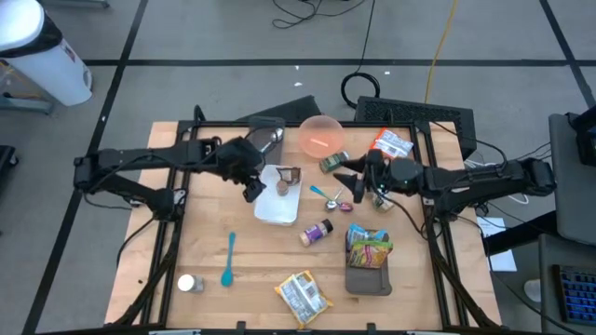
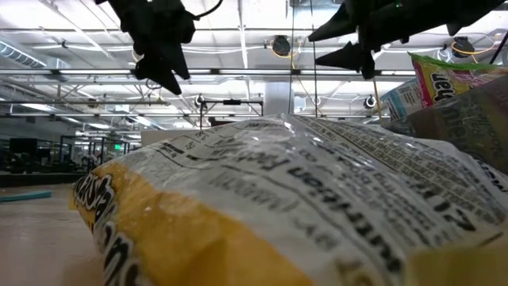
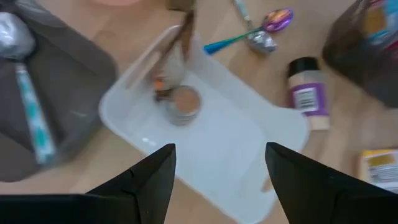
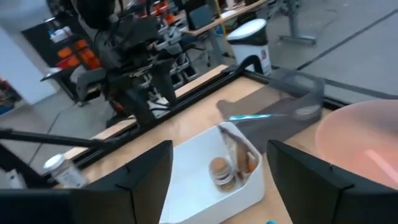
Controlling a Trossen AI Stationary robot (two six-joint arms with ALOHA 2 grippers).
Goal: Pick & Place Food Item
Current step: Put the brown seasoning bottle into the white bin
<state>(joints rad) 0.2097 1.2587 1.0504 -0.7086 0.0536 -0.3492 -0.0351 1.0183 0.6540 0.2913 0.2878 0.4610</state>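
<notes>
Busy table here. A white tray [image 1: 277, 207] sits in the middle of the table, and in its far end lies a small round brown food item [image 1: 282, 186], with a brown wrapper [image 1: 291, 173] standing just beside it against the tray's far wall. Far of the tray is one pink bowl [image 1: 321, 135]; to the bowl's left, one dark grey tray [image 1: 265, 136] with a spoon in it. Right of the white tray lie a blue-handled spoon [image 1: 318, 191] and a purple spoon [image 1: 339, 204], close together. Near of those, one spice bottle [image 1: 316, 232] on its side. Toward the near edge: one blue spatula [image 1: 228, 258] on the left, one small jar [image 1: 189, 283] at the near-left corner, one yellow snack bag [image 1: 303, 296] and a green bag [image 1: 369, 244] in a dark holder [image 1: 368, 277]. One red-and-white packet [image 1: 391, 142] lies at the far right.

The left gripper [image 1: 253, 189] hangs above the table at the white tray's left edge, fingers spread wide, nothing between them; the food item lies just to its right, ahead of the fingertips in the left wrist view [image 3: 185, 103]. The right gripper [image 1: 343, 177] hovers right of the tray over the spoons, also wide apart and empty, the food item well to its left with the wrapper between them.
</notes>
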